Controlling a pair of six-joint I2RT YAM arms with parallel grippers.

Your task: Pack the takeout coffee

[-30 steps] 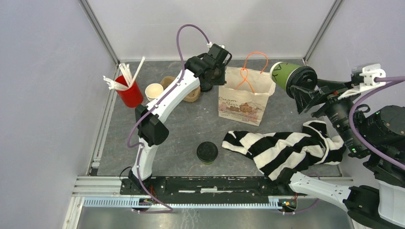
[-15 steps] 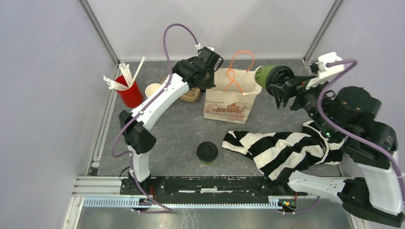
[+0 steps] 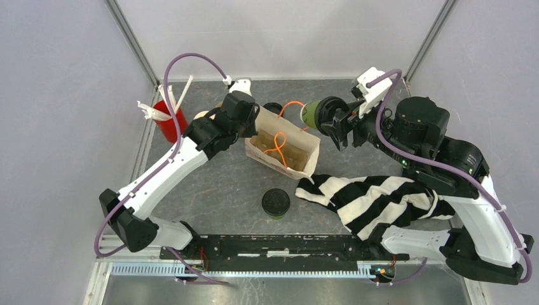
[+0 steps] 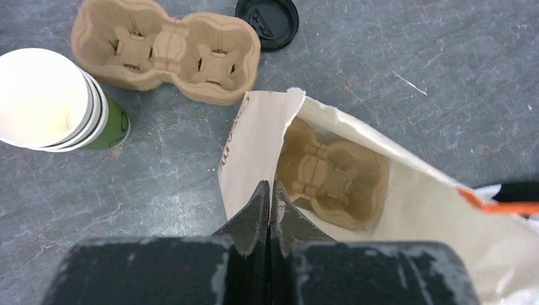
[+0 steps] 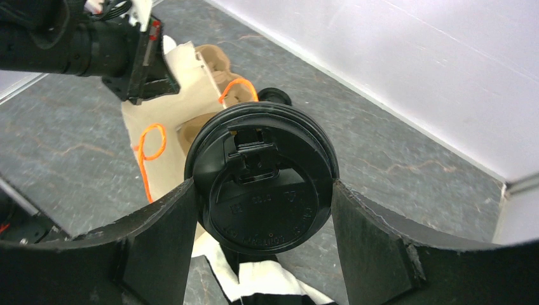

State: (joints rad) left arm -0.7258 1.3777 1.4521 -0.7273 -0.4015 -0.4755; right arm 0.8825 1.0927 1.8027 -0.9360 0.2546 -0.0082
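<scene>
Green cup (image 3: 310,114) sideways, squeezed in right claw (image 3: 330,119) — might spill. Left claw (image 4: 270,194) pinches paper bag (image 3: 283,149) edge — slip, mouth shuts.

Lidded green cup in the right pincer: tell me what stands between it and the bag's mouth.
Nothing solid. The left pincer, shut on the paper bag at its rim, holds the mouth open, a pulp carrier inside. One orange handle loop arches at the mouth near the green cup.

Bright, even light; soft shadows; near fingers (image 4: 267,210) blurred.
</scene>
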